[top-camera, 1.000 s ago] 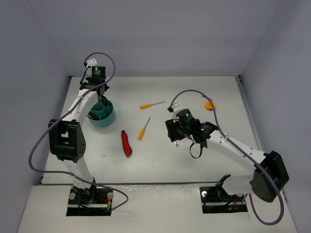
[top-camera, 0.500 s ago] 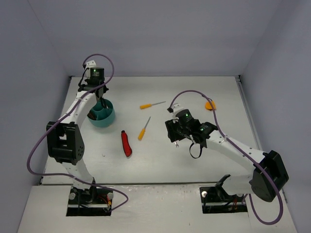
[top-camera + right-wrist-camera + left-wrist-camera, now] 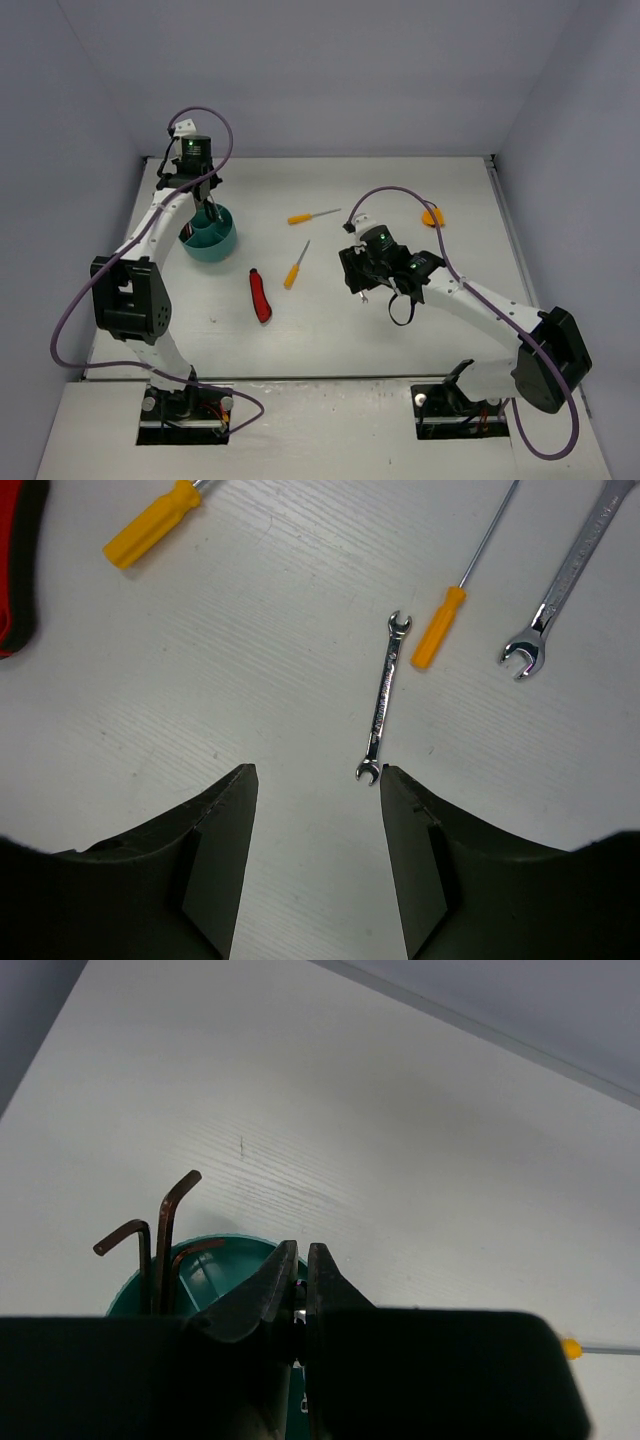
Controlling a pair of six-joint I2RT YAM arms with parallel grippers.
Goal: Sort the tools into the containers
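Observation:
The round teal tub [image 3: 210,243] stands at the back left, and three dark hex keys [image 3: 165,1230] stand in it. My left gripper [image 3: 211,207] hangs right over the tub [image 3: 215,1265], shut on a thin silver piece that looks like a wrench seen end-on [image 3: 298,1316]. My right gripper [image 3: 315,772] is open and low over the table, and a small silver wrench [image 3: 384,695] has its near end just beside my right fingertip [image 3: 392,780]. An orange-handled screwdriver [image 3: 440,628] and a bigger wrench [image 3: 560,590] lie beyond it. A red-and-black knife [image 3: 260,296] lies mid-table.
Two orange-handled screwdrivers [image 3: 313,215] [image 3: 296,264] lie between the tub and my right gripper [image 3: 361,285]. A small orange object [image 3: 433,215] sits at the back right. Grey walls close the table on three sides.
My left arm has shifted a little to the left and its gripper has stayed over the tub. My right arm has barely moved.

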